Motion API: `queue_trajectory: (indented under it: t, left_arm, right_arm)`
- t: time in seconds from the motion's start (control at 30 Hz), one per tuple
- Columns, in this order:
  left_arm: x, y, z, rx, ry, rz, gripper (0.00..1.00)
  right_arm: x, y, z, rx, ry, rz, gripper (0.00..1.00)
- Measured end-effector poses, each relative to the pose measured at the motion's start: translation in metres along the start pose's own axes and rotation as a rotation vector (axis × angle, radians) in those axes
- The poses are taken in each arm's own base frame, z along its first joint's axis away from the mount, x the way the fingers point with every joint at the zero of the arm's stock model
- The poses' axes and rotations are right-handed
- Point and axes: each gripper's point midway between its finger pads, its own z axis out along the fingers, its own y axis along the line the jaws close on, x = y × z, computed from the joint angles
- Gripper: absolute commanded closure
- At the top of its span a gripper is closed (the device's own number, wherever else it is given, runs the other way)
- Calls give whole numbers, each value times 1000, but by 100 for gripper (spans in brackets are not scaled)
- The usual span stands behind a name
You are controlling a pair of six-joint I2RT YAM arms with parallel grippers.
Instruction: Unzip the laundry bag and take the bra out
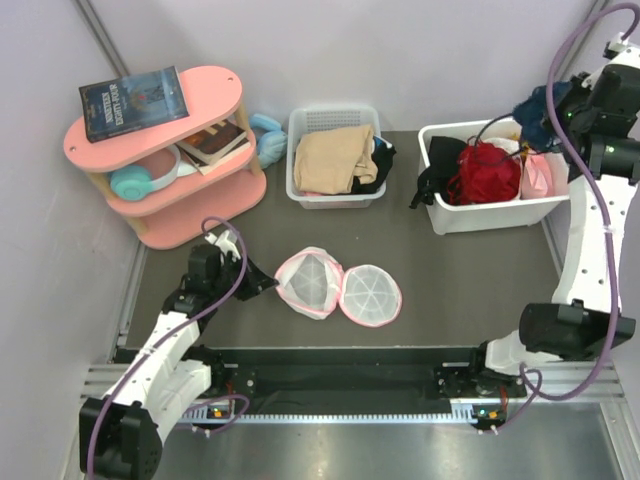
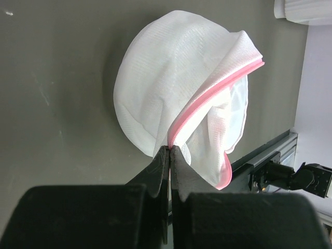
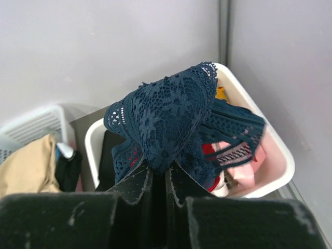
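Since my right gripper (image 3: 158,176) pinches only lace, the bra (image 3: 166,119) may slip into the bin (image 3: 284,155) below — left gripper (image 2: 170,155), clamped on laundry bag (image 2: 176,88) trim, could tug it.

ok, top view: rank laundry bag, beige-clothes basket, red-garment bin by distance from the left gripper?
1. laundry bag, centre, pinched in the left gripper.
2. beige-clothes basket, behind it, mid-table.
3. red-garment bin, far right.
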Motion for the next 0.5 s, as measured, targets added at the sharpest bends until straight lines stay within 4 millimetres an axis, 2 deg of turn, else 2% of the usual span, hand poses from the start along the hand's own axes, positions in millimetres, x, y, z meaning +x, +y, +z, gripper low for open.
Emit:
queue_trajectory:
  t: [0.1,0.17,0.2,0.3,0.37,0.43,0.5]
  left_arm:
    - [1,1,-1,-8,4,-3,100]
    - [2,2,-1,-14,5,-6,100]
    - [2,3,-2,-17,4,-6,100]
    - [2,3,-3,-25,1,-5,100]
    - [1,3,-5,-29,-1,-3,100]
    - [0,3,-5,-31,-4,-1,100]
    - [0,2,-5,-31,-4,0,100]
  right_arm:
    - [8,-17,27,29,25,15,99]
    - [23,-23,49,35,68,20,91]
    - [34,-25,61,37,99,22,69]
    - [72,-32,94,41,206,39,20]
    - [96,-36,107,48,276,46,2]
    - [111,-40,110,64,328,60,0]
    - [114,-42,107,74,340,59,0]
